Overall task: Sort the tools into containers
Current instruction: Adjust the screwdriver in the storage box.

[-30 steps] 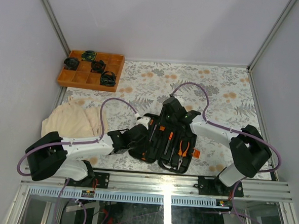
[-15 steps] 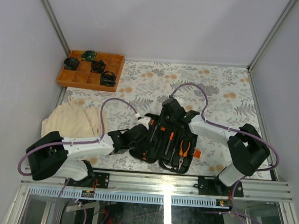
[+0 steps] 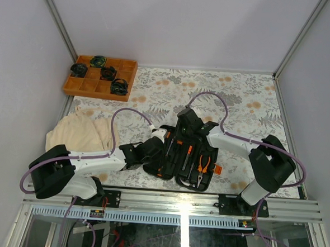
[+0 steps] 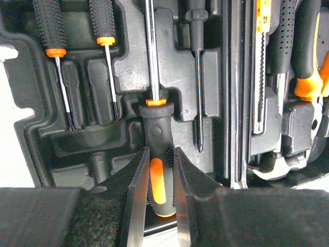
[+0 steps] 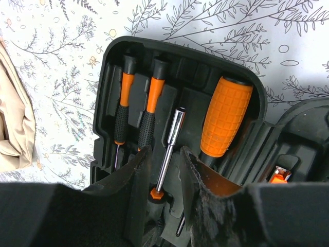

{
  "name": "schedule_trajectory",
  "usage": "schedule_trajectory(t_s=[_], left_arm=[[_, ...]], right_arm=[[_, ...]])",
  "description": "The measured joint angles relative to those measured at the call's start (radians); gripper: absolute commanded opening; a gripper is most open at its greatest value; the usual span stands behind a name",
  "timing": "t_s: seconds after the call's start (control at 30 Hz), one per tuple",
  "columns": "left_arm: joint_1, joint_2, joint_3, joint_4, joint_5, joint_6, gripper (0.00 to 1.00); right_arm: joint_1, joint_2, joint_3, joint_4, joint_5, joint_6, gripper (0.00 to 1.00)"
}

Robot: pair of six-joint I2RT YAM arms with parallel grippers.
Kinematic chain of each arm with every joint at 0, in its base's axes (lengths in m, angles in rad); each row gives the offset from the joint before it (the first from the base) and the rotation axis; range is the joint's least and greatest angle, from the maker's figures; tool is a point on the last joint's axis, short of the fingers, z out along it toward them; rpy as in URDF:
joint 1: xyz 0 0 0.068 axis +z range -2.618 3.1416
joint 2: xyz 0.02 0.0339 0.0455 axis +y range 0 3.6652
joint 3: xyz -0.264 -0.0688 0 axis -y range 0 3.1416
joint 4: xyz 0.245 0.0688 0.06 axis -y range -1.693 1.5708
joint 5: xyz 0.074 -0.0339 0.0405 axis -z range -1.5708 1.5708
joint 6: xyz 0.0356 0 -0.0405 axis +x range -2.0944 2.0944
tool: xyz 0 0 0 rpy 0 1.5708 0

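The left gripper [image 4: 161, 152] at 6 o'clock clamps the orange-and-black handle of a screwdriver [image 4: 156, 121] that lies in the black tool case [image 4: 172, 67], shaft pointing to 12 o'clock. Small screwdrivers [image 4: 54, 36] sit slotted at 10 to 11 o'clock, and pliers [image 4: 307, 77] at 3 o'clock.

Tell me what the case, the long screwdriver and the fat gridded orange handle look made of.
The tool case looks like black moulded plastic, matte, finely speckled. The long screwdriver has a bright, reflective shaft, likely steel, and a black textured handle with orange insert, probably rubbery plastic. The fat handle is matte orange, grid-embossed: plastic or rubber.
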Motion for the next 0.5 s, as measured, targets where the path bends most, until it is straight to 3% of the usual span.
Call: schedule_trajectory(t_s=[0.5], left_arm=[[0.0,0.0,0.0,0.0,0.0,0.0,0.0]], right_arm=[[0.007,0.068,0.027,-0.007,0.0,0.006,0.27]])
